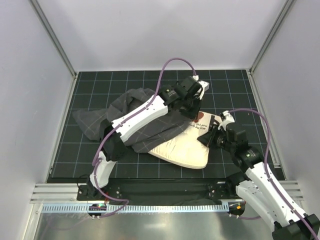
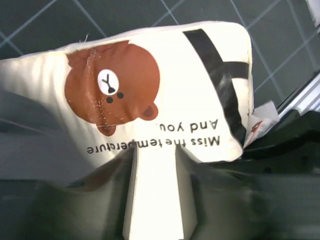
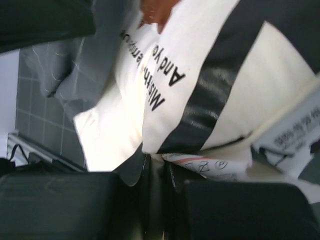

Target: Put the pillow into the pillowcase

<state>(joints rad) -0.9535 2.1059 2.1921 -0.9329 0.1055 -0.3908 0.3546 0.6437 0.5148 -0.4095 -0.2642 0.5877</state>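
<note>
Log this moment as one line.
left gripper: opens at pillow | right gripper: grips pillow corner | pillowcase: covers part of pillow

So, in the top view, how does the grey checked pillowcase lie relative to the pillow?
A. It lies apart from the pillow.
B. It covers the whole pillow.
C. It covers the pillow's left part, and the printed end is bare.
C: the pillowcase overlaps the left side of the pillow, and the end with the bear print is uncovered.

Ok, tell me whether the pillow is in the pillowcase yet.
Mostly out. The pillow lies with cream body and printed end bare; the pillowcase covers only its left end. Whether that end is inside: cannot tell.
</note>
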